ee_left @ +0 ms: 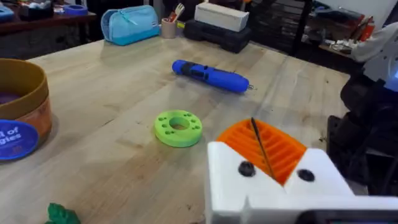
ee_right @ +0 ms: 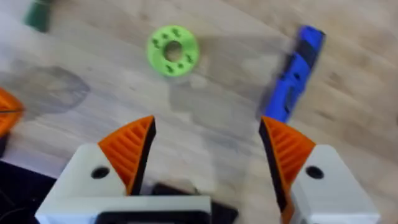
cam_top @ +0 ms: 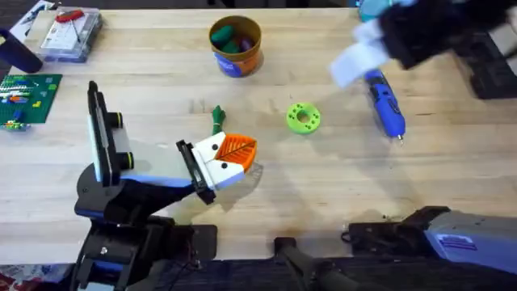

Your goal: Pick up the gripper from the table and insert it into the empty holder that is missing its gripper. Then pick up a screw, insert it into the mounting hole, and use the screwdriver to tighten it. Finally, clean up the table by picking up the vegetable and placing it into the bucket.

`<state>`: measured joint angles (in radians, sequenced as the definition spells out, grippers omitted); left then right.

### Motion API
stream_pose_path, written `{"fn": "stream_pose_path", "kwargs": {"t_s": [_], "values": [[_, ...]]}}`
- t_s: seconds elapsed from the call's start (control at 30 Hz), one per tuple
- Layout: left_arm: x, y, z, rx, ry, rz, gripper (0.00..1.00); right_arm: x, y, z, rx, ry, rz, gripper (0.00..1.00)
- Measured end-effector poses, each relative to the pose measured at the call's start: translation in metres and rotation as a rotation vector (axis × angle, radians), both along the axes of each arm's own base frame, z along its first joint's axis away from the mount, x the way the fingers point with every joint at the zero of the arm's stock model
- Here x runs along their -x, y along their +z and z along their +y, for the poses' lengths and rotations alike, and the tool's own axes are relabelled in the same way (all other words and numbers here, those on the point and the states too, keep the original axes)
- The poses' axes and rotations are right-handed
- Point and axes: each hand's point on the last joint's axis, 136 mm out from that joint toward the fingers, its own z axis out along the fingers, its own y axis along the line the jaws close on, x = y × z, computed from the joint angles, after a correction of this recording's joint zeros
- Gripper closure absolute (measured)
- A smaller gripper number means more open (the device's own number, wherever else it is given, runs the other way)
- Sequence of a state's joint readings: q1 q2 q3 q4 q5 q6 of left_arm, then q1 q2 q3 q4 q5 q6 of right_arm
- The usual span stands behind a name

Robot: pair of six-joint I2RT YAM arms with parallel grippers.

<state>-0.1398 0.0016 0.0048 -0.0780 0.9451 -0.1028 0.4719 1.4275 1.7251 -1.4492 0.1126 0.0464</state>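
A short black plate (cam_top: pixel 194 166) ends my white left arm at the lower left and carries the white gripper block with its orange ribbed fingers (cam_top: pixel 234 150). My left gripper (ee_left: pixel 262 149) is shut, its orange pads meeting along a thin dark line. The green vegetable lies just behind it. The blue screwdriver (cam_top: pixel 386 102) lies on the table (cam_top: pixel 339 186) at the right. My right gripper (ee_right: pixel 208 155) hangs open above the wood beside the screwdriver (ee_right: pixel 292 74). The orange bucket (cam_top: pixel 236 45) stands at the back. A screw is out of view.
A lime-green disc with holes (cam_top: pixel 303 118) lies between the green vegetable and the screwdriver. A taller black plate with yellow-ringed knobs (cam_top: pixel 101 133) stands at the left. A clear plastic box (cam_top: pixel 71 34) and a green board (cam_top: pixel 28 95) sit far left.
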Motion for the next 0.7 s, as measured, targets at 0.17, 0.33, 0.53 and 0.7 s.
{"fn": "stream_pose_path", "kwargs": {"t_s": [0.17,0.33,0.53,0.7], "values": [[0.000,0.000,0.000,0.000,0.000,0.000,0.996,0.005,0.001,-0.047,0.061,-0.145,0.031,0.006],[0.000,0.000,0.000,0.000,0.000,0.000,0.996,0.000,-0.001,-0.071,0.070,-0.249,0.036,0.006],[0.000,0.000,0.000,0.000,0.000,0.000,0.996,-0.008,0.001,-0.074,0.061,-0.272,0.008,0.006],[0.000,0.000,0.000,0.000,0.000,0.000,0.996,-0.012,0.003,-0.073,0.054,-0.272,-0.011,0.006]]}}
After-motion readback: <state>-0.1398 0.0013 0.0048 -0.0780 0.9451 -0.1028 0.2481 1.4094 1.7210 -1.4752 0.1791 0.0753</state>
